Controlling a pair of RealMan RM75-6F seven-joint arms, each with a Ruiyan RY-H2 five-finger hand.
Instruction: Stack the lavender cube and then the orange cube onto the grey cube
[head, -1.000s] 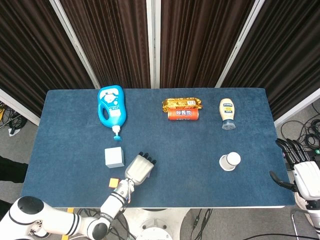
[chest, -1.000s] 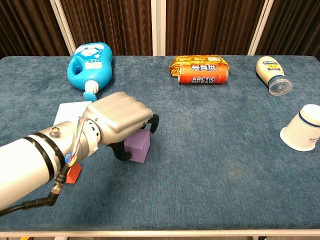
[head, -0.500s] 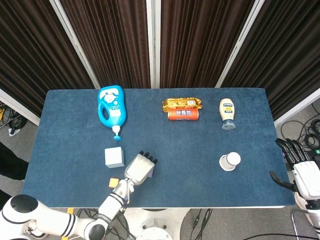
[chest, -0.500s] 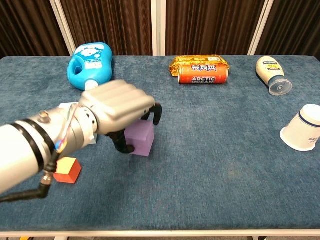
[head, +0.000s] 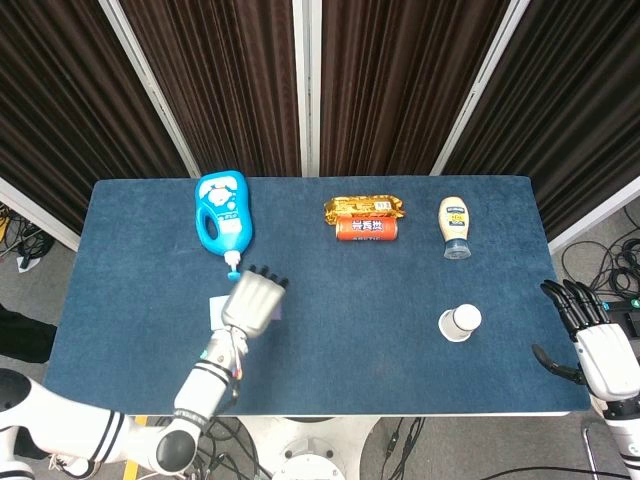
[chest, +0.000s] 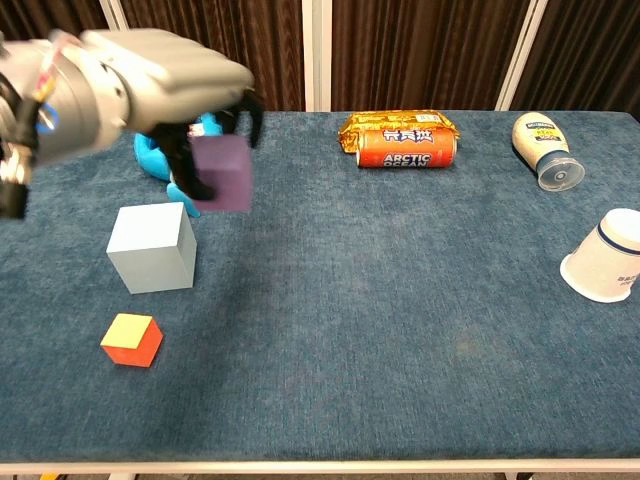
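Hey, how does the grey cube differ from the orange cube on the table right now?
The grey cube looks clearly bigger than the orange cube. The grey cube is pale and plain all over, while the orange cube has a yellowish top. The grey cube sits farther back, the orange cube nearer the front edge. Both rest on the table, untouched.
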